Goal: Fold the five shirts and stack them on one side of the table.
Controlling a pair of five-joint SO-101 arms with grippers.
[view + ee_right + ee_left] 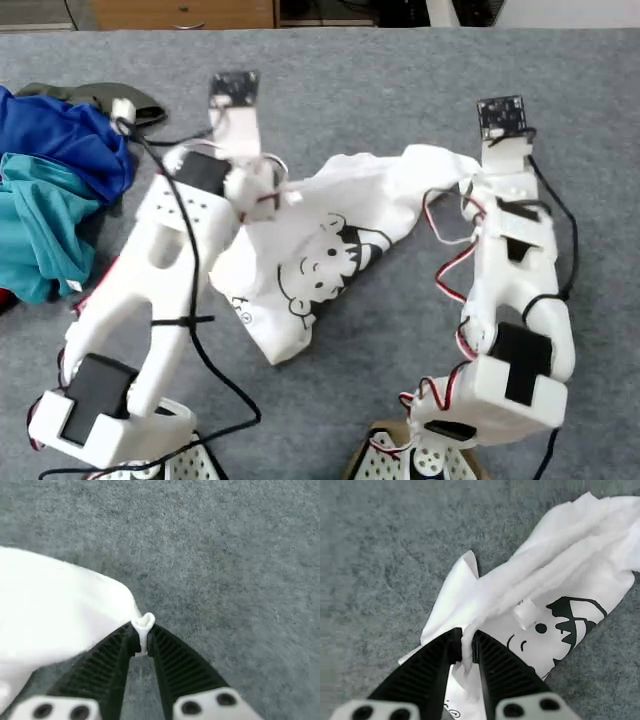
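Two clenched holds on the white shirt: left gripper grips a bunched fold, right gripper its corner.

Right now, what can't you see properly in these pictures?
High view: the white shirt is partly under the left arm.
High view: the shirt pile runs off the left edge, so its count is unclear.
Right wrist view: the right pincer covers the pinched shirt corner.

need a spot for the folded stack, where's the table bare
Bare: the far strip of table beyond the white shirt, and the patch right of the right arm. Crowded: the shirt pile at left, and the middle under both arms.
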